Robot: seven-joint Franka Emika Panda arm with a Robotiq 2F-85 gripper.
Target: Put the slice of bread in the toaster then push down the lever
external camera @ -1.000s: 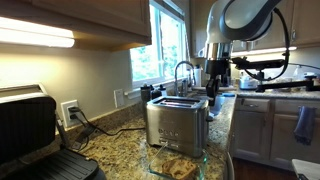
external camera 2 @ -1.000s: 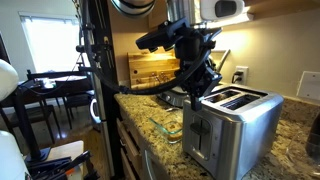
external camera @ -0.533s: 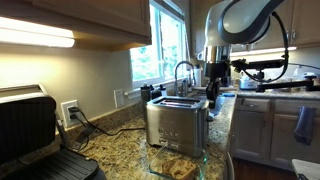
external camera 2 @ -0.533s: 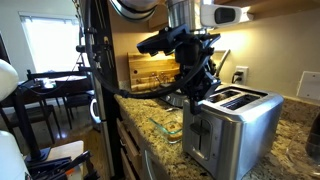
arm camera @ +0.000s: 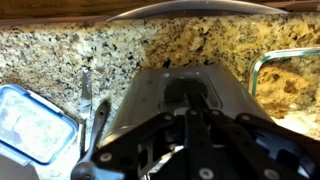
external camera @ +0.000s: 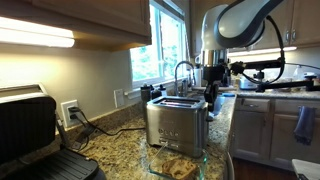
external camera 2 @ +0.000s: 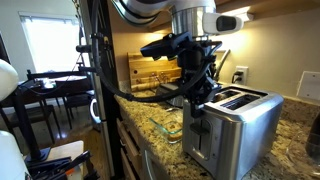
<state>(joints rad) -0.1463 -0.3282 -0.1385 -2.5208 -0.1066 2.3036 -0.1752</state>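
Observation:
The brushed steel toaster (external camera: 177, 122) (external camera 2: 238, 125) stands on the granite counter, slots facing up. In the wrist view its narrow end face (arm camera: 180, 85) with the dark lever slot lies right below me. My gripper (external camera: 211, 97) (external camera 2: 197, 98) (arm camera: 192, 108) is shut, fingers pressed together, hanging at the lever end of the toaster. I cannot tell whether its tips touch the lever. I see nothing held between the fingers. The slice of bread is hidden from me; the insides of the slots do not show.
A glass dish (external camera: 180, 165) (external camera 2: 165, 128) (arm camera: 290, 85) sits on the counter beside the toaster. A blue-lidded container (arm camera: 30, 120) lies on the other side. A black grill press (external camera: 30, 130), a sink faucet (external camera: 185, 70) and a wooden board (external camera 2: 150, 68) stand nearby.
The arm has shifted slightly, bringing the shut gripper a little lower and closer to the toaster's lever end. The toaster and dish have not moved.

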